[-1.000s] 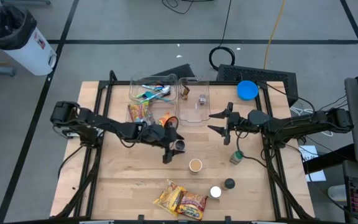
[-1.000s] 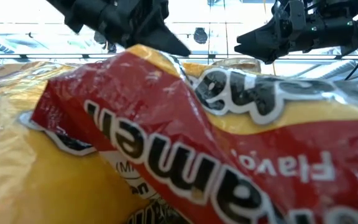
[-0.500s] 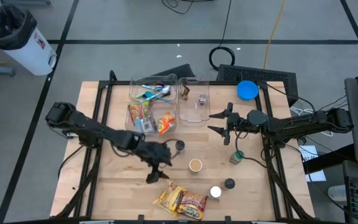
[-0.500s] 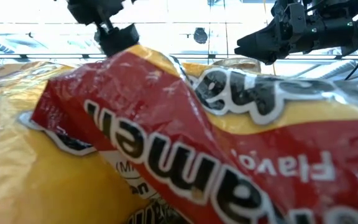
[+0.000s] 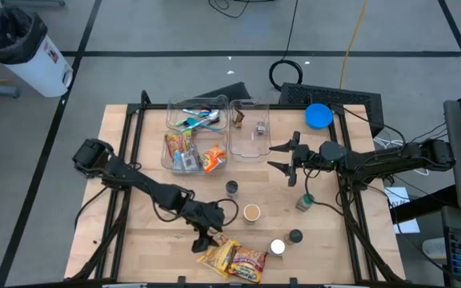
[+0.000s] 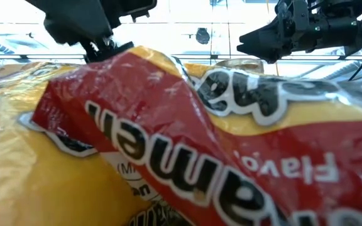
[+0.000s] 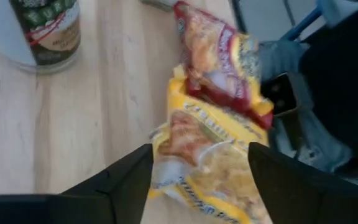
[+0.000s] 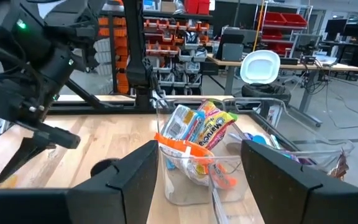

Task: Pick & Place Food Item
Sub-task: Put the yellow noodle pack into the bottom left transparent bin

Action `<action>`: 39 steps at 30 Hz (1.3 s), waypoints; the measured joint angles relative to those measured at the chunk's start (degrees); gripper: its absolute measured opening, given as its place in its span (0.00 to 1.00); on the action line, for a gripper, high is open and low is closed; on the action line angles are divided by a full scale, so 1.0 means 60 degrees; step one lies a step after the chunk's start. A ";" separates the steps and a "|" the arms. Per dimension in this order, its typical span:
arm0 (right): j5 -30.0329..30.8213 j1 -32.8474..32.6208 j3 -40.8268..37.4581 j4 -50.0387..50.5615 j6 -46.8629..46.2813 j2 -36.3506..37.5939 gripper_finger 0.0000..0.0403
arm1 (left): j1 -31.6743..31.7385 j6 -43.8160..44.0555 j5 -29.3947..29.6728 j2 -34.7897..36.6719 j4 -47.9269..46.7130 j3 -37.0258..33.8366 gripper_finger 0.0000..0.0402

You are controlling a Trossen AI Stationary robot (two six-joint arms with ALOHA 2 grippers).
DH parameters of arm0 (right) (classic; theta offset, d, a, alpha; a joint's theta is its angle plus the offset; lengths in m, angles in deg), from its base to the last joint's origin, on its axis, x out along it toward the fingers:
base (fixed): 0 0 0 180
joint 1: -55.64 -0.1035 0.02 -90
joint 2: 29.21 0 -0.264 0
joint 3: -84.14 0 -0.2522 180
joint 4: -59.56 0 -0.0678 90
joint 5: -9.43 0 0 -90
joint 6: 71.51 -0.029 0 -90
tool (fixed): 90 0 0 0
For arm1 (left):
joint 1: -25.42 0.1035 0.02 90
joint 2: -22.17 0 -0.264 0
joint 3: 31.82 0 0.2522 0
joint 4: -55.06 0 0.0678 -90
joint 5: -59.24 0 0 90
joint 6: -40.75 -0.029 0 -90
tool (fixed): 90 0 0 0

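The left hand (image 5: 204, 241) hovers wide open over the yellow-and-red snack packet (image 5: 232, 258) on the table (image 5: 146, 240). The right hand (image 5: 279, 158) waits partly open near the clear bins (image 5: 248, 128).

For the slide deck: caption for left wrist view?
Open left gripper poised over yellow snack packets on the wooden table.

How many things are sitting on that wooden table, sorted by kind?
Clear bins: 2
Noodle packets on the bare wood: 2
Jars and cups: 5
Bowls: 1
Total: 10, leaving out what lies inside the bins.
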 joint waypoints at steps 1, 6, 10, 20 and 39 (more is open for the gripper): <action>-0.0006 0.0000 -0.0004 0.0014 0.0000 0.0000 0.56 | 0.0000 -0.0031 0.0065 -0.0013 -0.0145 0.0000 0.64; -0.0022 0.0000 0.0000 0.0115 -0.0004 0.0000 0.56 | 0.0000 -0.0206 0.0799 -0.0064 -0.0634 -0.0002 0.56; -0.0025 0.0000 -0.0004 0.0181 -0.0005 0.0000 0.56 | 0.0000 -0.0301 0.0982 -0.0064 -0.0633 0.0004 0.52; -0.0026 0.0000 -0.0004 0.0206 0.0007 0.0000 0.56 | 0.0000 -0.0468 0.1244 -0.0068 -0.0811 0.0004 0.52; -0.0029 0.0000 -0.0004 0.0371 0.0005 0.0004 0.56 | 0.0018 -0.0554 0.0752 -0.0421 -0.0543 0.0007 0.40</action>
